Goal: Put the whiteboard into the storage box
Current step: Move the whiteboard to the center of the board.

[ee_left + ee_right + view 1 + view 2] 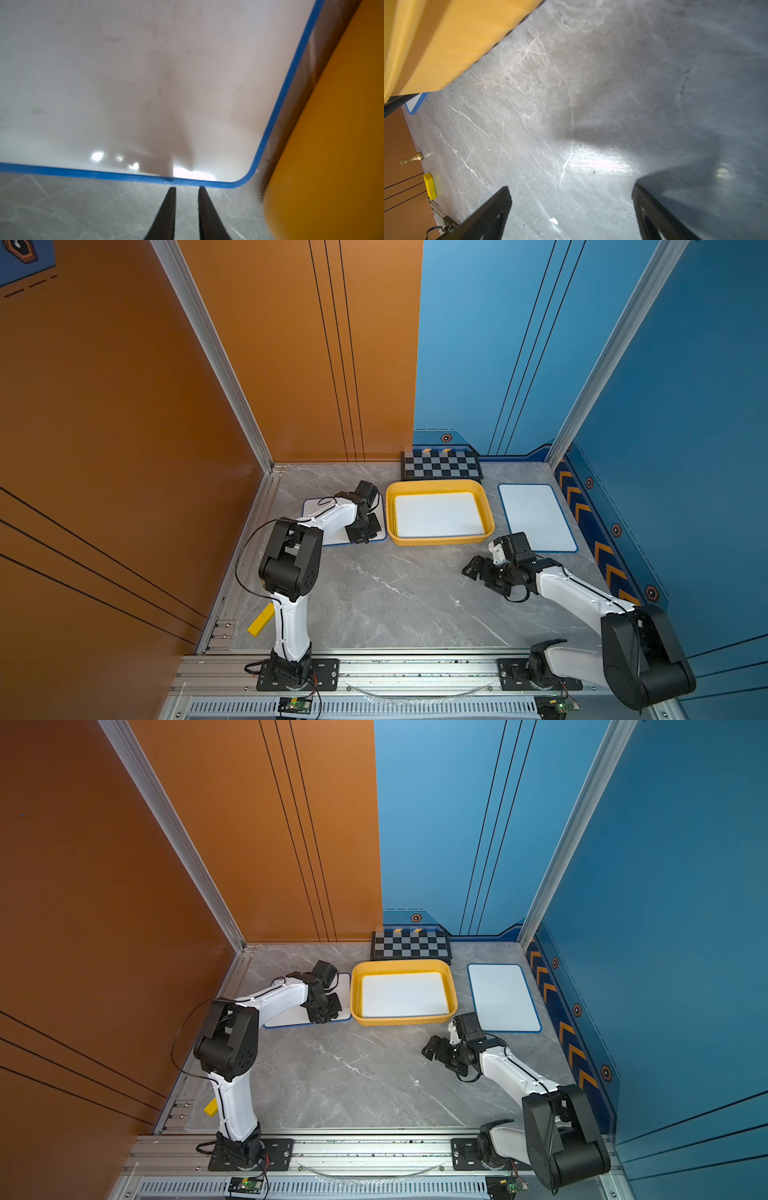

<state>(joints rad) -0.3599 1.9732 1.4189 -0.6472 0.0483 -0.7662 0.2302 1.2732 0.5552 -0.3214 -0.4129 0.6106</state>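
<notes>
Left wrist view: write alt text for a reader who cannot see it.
A blue-rimmed whiteboard fills most of the view, flat on a grey table. The left pincer, tips nearly together and empty, points at its edge; a yellow box stands alongside.

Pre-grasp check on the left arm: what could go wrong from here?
The left whiteboard lies flat; the fingers of the left gripper, barely apart at its blue edge, may shove it instead of gripping. It sits close to the storage box wall and could snag there. The box already holds a board; stacking could tilt.
</notes>
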